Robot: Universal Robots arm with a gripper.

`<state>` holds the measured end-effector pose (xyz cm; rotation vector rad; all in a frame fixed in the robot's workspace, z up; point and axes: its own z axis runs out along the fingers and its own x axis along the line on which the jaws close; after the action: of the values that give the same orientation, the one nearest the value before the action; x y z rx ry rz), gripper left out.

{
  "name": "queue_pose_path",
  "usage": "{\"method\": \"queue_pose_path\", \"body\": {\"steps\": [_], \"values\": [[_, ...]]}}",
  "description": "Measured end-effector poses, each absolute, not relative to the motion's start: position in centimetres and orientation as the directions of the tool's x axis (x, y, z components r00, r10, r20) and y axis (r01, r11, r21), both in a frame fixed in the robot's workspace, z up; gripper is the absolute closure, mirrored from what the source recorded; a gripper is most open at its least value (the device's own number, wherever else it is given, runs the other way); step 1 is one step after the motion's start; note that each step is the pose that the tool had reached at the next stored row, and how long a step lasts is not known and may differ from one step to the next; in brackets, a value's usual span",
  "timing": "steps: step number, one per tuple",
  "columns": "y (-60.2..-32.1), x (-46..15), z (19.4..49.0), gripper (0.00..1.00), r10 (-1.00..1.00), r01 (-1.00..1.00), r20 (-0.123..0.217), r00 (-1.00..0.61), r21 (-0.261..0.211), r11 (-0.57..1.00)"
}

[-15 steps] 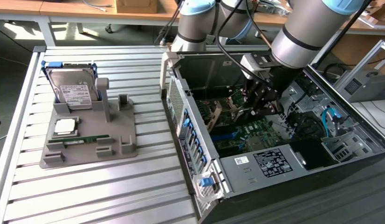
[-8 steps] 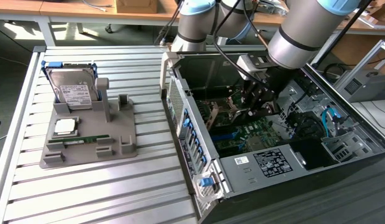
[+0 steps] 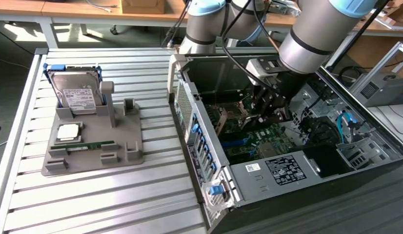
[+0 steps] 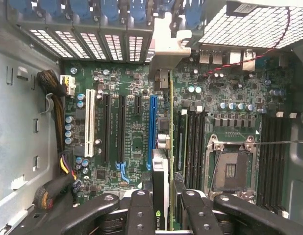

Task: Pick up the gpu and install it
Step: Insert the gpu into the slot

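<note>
One pincer (image 4: 164, 198) clenched on gpu (image 4: 160, 171), NVIDIA logo visible, above blue slot (image 4: 152, 127).

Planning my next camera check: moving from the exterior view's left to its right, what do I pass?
Left to right: hard drive standing in the gray fixture → computer case's perforated rear wall → end effector inside the case, gripping the gpu → blue cables → metal drive cage.
</note>
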<state>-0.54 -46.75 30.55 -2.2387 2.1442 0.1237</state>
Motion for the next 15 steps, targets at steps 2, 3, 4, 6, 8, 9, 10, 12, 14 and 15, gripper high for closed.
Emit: {"method": "queue_pose_path", "body": {"steps": [2,3,4,6,8,9,10,12,14,15], "values": [[-46.88,-0.53,30.52,0.73,-0.996,-0.999,-0.085,0.042,0.027,-0.044],[-46.90,-0.53,30.50,0.73,-0.996,-0.999,-0.085,0.042,0.027,-0.044],[-46.91,-0.53,30.49,0.73,-0.996,-0.999,-0.085,0.041,0.027,-0.043],[-46.95,-0.53,30.46,0.73,-0.996,-0.999,-0.085,0.034,0.027,-0.036],[-46.96,-0.52,30.44,0.73,-0.996,-0.999,-0.084,0.017,0.027,-0.020],[-46.96,-0.52,30.43,0.73,-0.996,-1.000,-0.085,0.006,0.027,-0.008],[-46.96,-0.52,30.41,0.73,-0.996,-1.000,-0.085,-0.007,0.027,0.004],[-46.96,-0.53,30.41,0.73,-0.996,-0.999,-0.085,-0.029,0.027,0.027],[-46.96,-0.53,30.40,0.73,-0.996,-0.999,-0.085,-0.031,0.027,0.029],[-46.96,-0.53,30.40,0.73,-0.996,-0.999,-0.085,-0.031,0.027,0.029]]}}
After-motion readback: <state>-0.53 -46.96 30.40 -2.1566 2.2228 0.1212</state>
